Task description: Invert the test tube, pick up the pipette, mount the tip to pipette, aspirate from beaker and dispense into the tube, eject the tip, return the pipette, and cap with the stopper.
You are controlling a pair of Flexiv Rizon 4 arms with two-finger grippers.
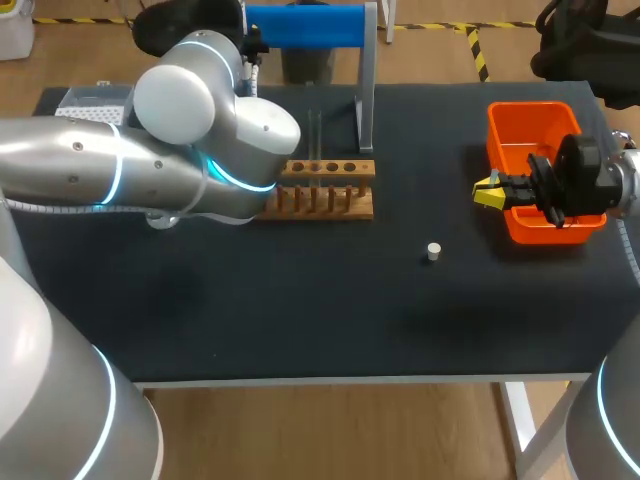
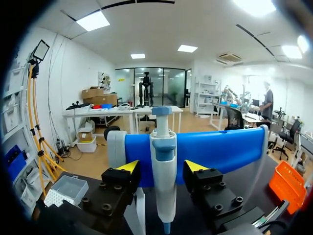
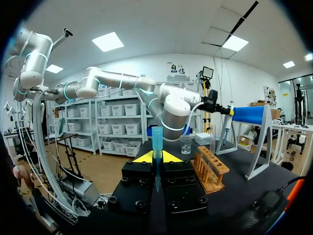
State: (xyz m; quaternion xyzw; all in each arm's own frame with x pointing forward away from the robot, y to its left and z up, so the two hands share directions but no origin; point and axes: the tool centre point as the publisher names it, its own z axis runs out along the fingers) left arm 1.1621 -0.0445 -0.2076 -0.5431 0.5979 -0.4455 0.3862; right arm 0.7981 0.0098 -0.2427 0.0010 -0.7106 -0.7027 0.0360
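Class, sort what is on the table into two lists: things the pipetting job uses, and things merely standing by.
Used in the job:
tube
pipette
tip box
beaker
stopper

Standing by, not named in the job:
rack
blue stand
orange bin

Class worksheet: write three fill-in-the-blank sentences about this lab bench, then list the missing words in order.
1. The pipette hangs on a ___ stand, between the left hand's open fingers.
2. The right hand is shut on a ___.
3. The bin by the right hand is ___.
Missing words: blue; pipette tip; orange.
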